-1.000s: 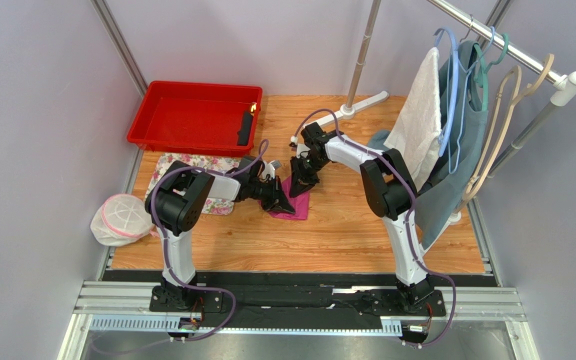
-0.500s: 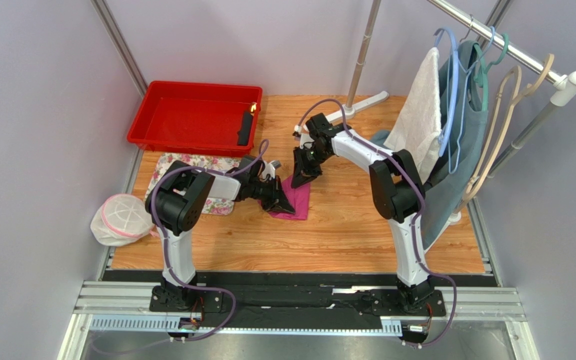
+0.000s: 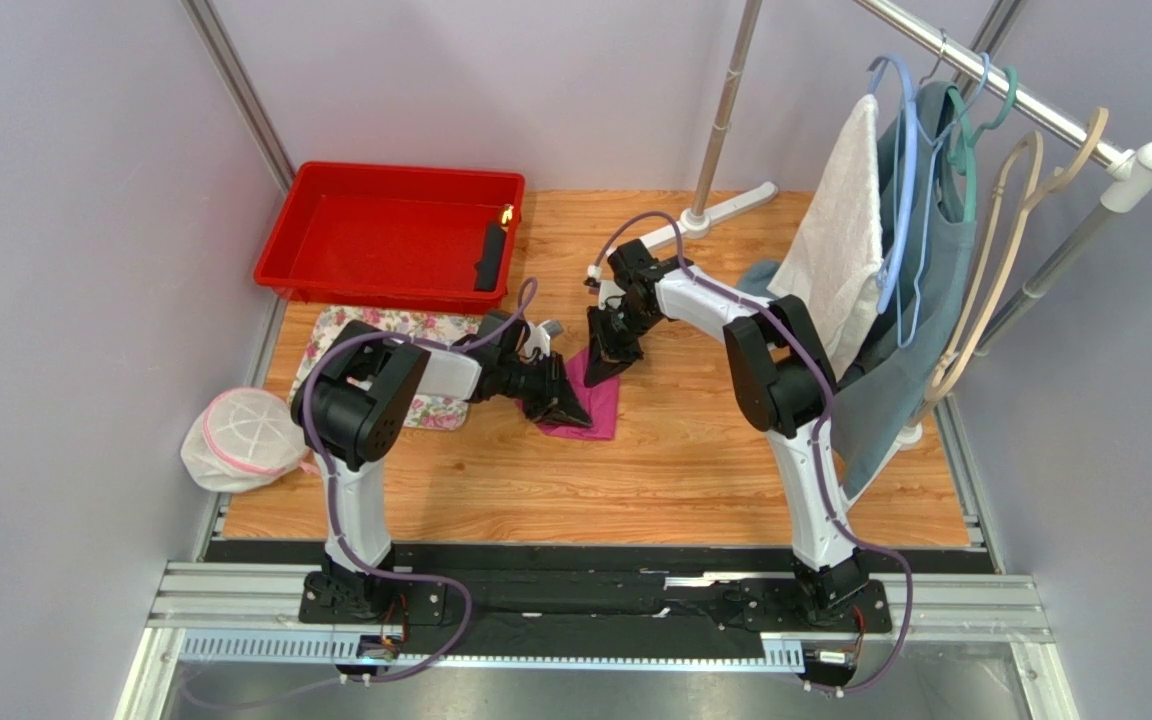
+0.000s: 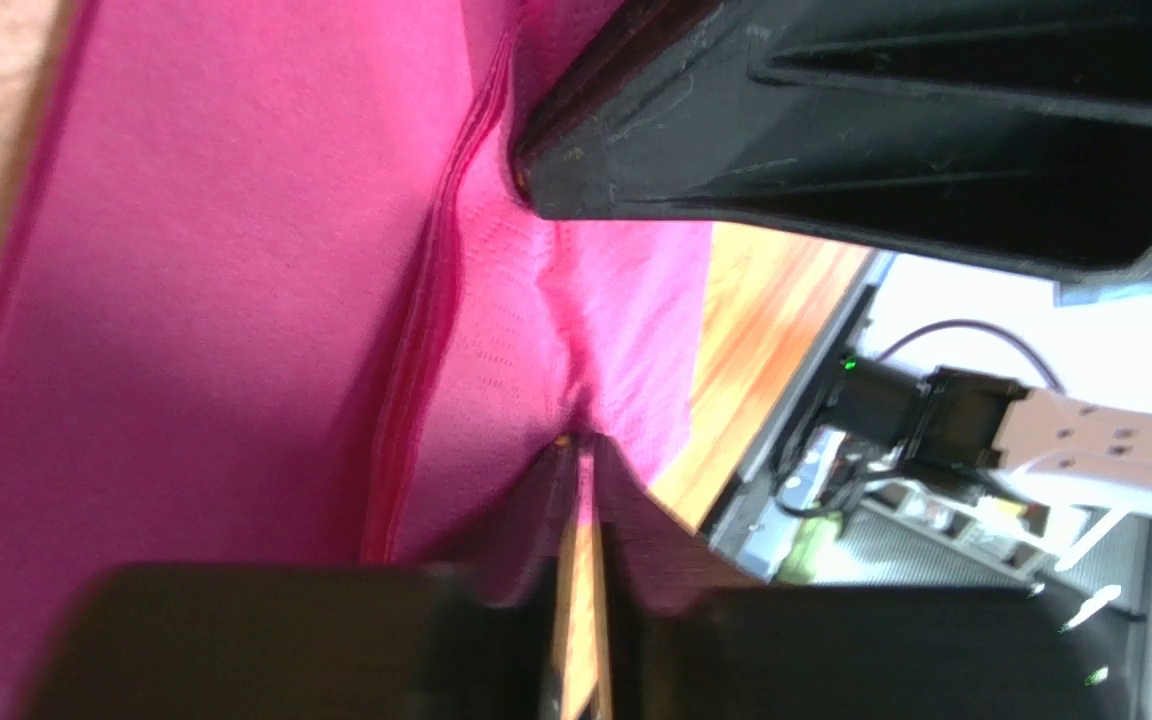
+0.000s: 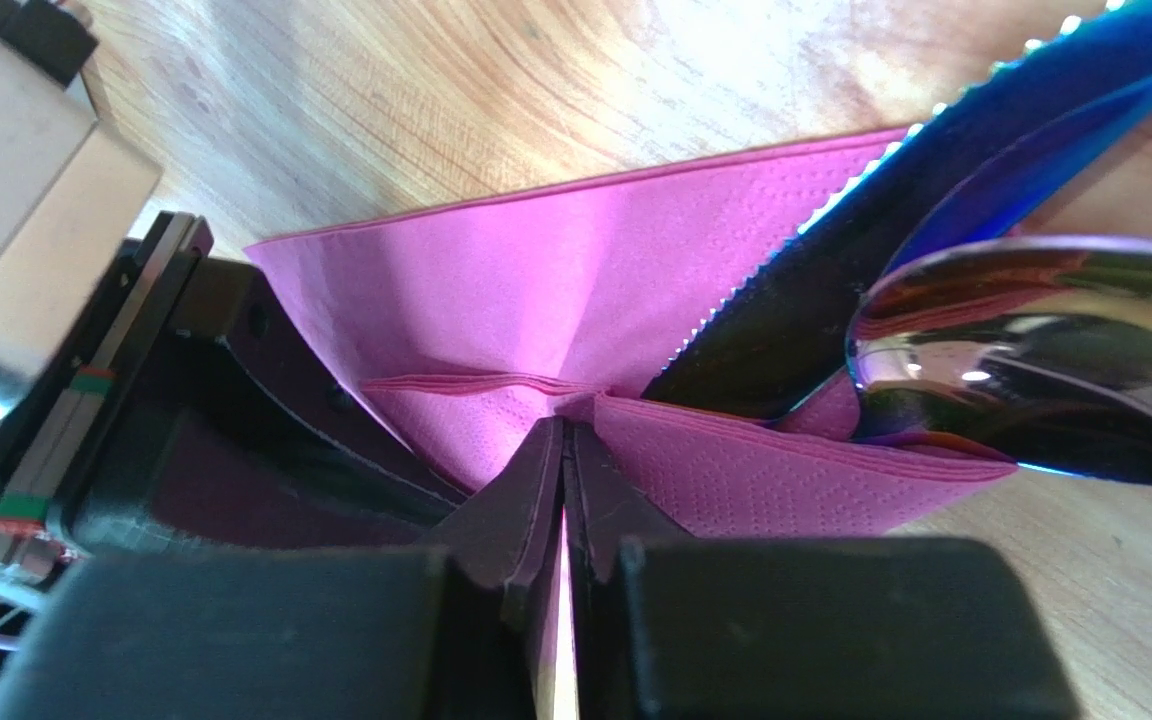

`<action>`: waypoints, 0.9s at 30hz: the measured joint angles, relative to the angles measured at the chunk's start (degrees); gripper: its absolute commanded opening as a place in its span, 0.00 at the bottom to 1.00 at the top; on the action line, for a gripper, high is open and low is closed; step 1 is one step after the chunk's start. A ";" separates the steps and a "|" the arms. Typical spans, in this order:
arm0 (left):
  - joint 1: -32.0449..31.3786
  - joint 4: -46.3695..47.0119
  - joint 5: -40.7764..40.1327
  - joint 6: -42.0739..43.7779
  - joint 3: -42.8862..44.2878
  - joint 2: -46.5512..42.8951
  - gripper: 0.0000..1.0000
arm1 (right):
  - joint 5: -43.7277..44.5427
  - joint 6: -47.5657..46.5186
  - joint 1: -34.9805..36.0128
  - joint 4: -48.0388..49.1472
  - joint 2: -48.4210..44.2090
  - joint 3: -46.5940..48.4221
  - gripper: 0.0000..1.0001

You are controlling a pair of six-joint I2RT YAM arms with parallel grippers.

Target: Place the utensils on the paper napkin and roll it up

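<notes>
The magenta paper napkin (image 3: 597,399) lies folded at the table's middle, between both grippers. My left gripper (image 3: 558,393) is shut on the napkin's near part; in the left wrist view its jaws (image 4: 582,444) pinch a ridge of the napkin (image 4: 237,300). My right gripper (image 3: 603,357) is shut on the napkin's far edge; in the right wrist view its jaws (image 5: 564,429) pinch a fold of the napkin (image 5: 537,308). The utensils lie in the fold: a serrated knife (image 5: 853,278) and a spoon (image 5: 1033,360) stick out at the right.
A red tray (image 3: 285,225) with a black object (image 3: 491,258) stands at the back left. A floral cloth (image 3: 387,323) lies in front of it and a white mesh bag (image 3: 244,435) at the left edge. A clothes rack (image 3: 913,225) with hangers stands at the right.
My right wrist shifted slightly right and then back. The left arm and the napkin stay where they were.
</notes>
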 measured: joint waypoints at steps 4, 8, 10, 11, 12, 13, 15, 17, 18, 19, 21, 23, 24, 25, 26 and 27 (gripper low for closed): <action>-0.13 0.28 -0.83 -0.50 -0.85 -2.82 0.55 | -0.24 -0.85 0.04 0.07 0.00 -0.04 0.02; 1.11 -2.36 -3.21 0.68 -1.33 -8.68 0.61 | -0.87 -1.60 -0.02 0.74 -0.07 -0.55 0.02; 2.80 -4.90 -4.39 1.86 -1.68 -11.96 0.66 | -1.11 -2.16 -0.07 0.83 -0.07 -0.61 0.02; 4.09 -6.36 -5.11 2.60 -1.97 -13.73 0.66 | -1.20 -2.38 -0.07 0.87 -0.07 -0.61 0.02; 5.25 -7.61 -5.81 3.43 -2.23 -15.13 0.66 | -1.31 -2.62 -0.07 0.92 -0.09 -0.63 0.02; 6.49 -9.38 -6.75 4.33 -2.32 -16.44 0.68 | -1.36 -2.82 -0.07 0.92 -0.09 -0.66 0.01; 8.63 -13.22 -9.79 6.80 -2.29 -18.29 0.69 | -1.49 -3.23 -0.07 0.94 -0.09 -0.66 0.01; 9.70 -16.04 -12.41 8.74 -2.29 -18.86 0.74 | -1.57 -3.58 -0.07 0.94 -0.09 -0.66 0.01; 9.81 -17.33 -13.75 9.53 -2.29 -18.88 0.75 | -1.57 -3.69 -0.07 0.96 -0.09 -0.66 0.01; 9.77 -18.47 -14.82 10.21 -2.29 -18.84 0.75 | -1.62 -3.82 -0.07 0.94 -0.09 -0.66 0.01; 9.64 -19.85 -16.37 10.91 -2.29 -18.51 0.75 | -1.66 -3.89 -0.07 0.94 -0.09 -0.66 0.01; 9.62 -20.20 -17.73 11.39 -2.23 -17.46 0.75 | -1.73 -3.98 -0.07 0.96 -0.09 -0.66 0.01; 9.62 -20.28 -18.14 11.47 -2.10 -16.48 0.75 | -1.75 -4.07 -0.07 0.94 -0.09 -0.66 0.01; 9.62 -20.35 -17.49 11.30 -1.53 -15.30 0.75 | -1.73 -4.09 -0.07 0.96 -0.09 -0.66 0.01; 9.57 -20.46 -17.11 11.15 -0.68 -14.56 0.74 | -1.75 -4.11 -0.07 0.96 -0.09 -0.66 0.01; 9.55 -20.31 -17.14 11.10 0.33 -13.70 0.74 | -1.75 -4.11 -0.07 0.96 -0.09 -0.66 0.01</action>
